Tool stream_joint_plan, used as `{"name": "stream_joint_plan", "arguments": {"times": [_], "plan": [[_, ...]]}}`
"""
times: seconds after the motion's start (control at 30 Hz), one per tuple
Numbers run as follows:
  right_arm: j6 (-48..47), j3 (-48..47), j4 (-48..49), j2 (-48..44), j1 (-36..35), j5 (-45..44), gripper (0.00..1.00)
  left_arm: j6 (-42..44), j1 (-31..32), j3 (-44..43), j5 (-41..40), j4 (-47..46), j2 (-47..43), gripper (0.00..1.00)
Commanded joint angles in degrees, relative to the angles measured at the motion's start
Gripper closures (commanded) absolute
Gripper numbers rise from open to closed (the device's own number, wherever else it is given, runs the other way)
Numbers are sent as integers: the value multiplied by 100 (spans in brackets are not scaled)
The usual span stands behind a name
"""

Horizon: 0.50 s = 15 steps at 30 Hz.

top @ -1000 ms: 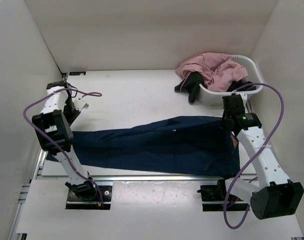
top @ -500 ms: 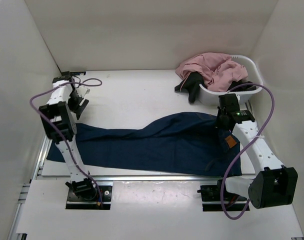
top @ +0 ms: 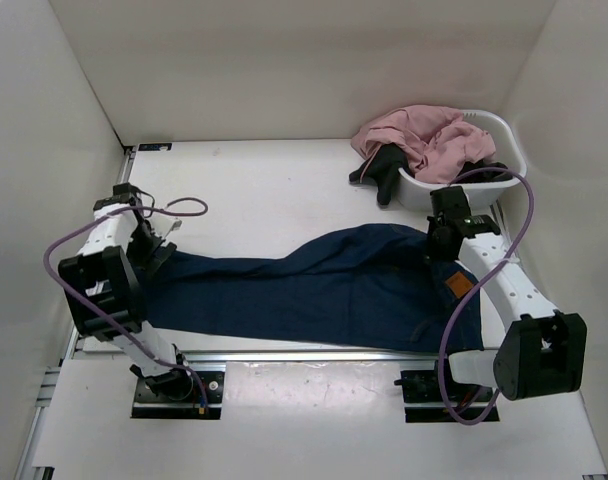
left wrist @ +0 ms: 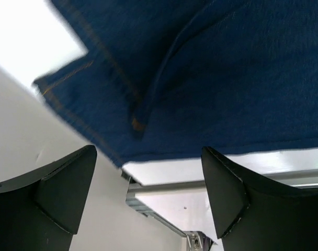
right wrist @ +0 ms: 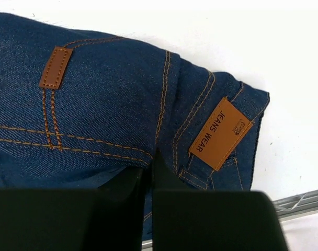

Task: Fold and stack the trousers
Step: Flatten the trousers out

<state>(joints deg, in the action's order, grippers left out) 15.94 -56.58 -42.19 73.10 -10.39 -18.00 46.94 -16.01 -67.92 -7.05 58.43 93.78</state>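
The trousers, dark blue denim with orange stitching, lie spread across the table from left to right. Their leg ends are at the left and their waist at the right. My left gripper hovers over the leg hems, open, with nothing between its fingers. In the left wrist view the trousers fill the top, beyond the left gripper. My right gripper is shut on a fold of the waistband. In the right wrist view the right gripper pinches the trousers beside the brown patch.
A white basket stands at the back right, holding a pink garment. A small black garment hangs over the basket's left side. White walls close in the table on three sides. A metal rail runs along the near edge.
My left gripper opened and let go of the leg ends, which now lie flat, then came nearer over them. My right gripper drew the waistband down and a little left.
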Motion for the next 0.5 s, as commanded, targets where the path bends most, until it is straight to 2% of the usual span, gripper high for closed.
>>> {"name": "stream_joint_plan", "arguments": {"times": [0.0,0.1,0.17,0.2,0.23,0.27,0.3,0.47], "plan": [[-153,-310,-61,38,-33,-11,100,149,-16,-107,440,-166,324,7],[-153,-310,-9,38,-33,-63,100,44,-16,-107,284,-455,816,10],[-92,-310,-8,90,-33,-116,100,-105,-16,-229,-41,-508,1211,18],[-92,-362,-8,90,-33,-116,100,-106,-77,-291,-42,-430,1317,44],[-31,-363,-8,90,-33,-168,100,-106,-78,-379,-42,-334,1406,60],[-30,-424,-86,90,-33,-256,100,-158,-139,-571,-42,-211,1467,81],[-30,-424,-87,90,-33,-318,100,-159,-139,-678,45,-105,1468,86],[23,-424,-281,-217,-33,-538,100,-88,-499,-1853,756,704,977,86]]}}
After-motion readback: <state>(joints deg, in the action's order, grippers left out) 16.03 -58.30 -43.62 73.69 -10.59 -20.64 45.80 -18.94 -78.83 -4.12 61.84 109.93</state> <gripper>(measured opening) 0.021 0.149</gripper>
